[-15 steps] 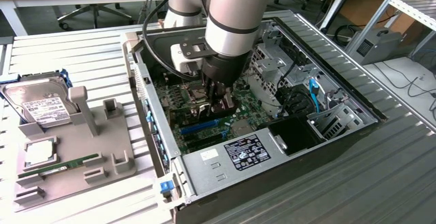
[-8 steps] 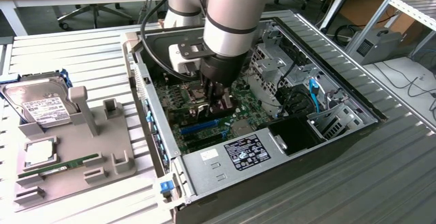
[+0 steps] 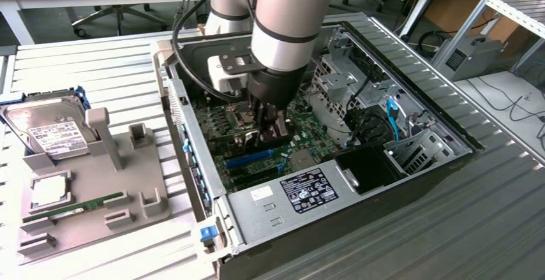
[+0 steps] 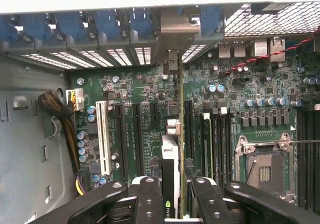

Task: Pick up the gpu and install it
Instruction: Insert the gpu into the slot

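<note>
My gripper (image 3: 265,129) reaches down into the open computer case (image 3: 443,133), over the green motherboard (image 3: 302,141). In the wrist view the gpu (image 4: 171,154) appears edge-on as a thin card with a white-and-black shroud, and my gripper (image 4: 176,204) is shut on it, one black finger (image 4: 149,200) on each side. The card stands upright over the expansion slots. Its pale metal bracket (image 4: 170,43) sits against the case's rear slot openings. In the exterior view the gpu (image 3: 270,141) is a dark shape just under the fingers.
A grey holder (image 3: 94,197) at the exterior view's left carries a hard drive (image 3: 51,130), a square chip (image 3: 50,189) and a green RAM stick (image 3: 73,208). Inside the case are a white slot (image 4: 104,139), the CPU socket (image 4: 265,171), drive cages (image 3: 349,82) and cables.
</note>
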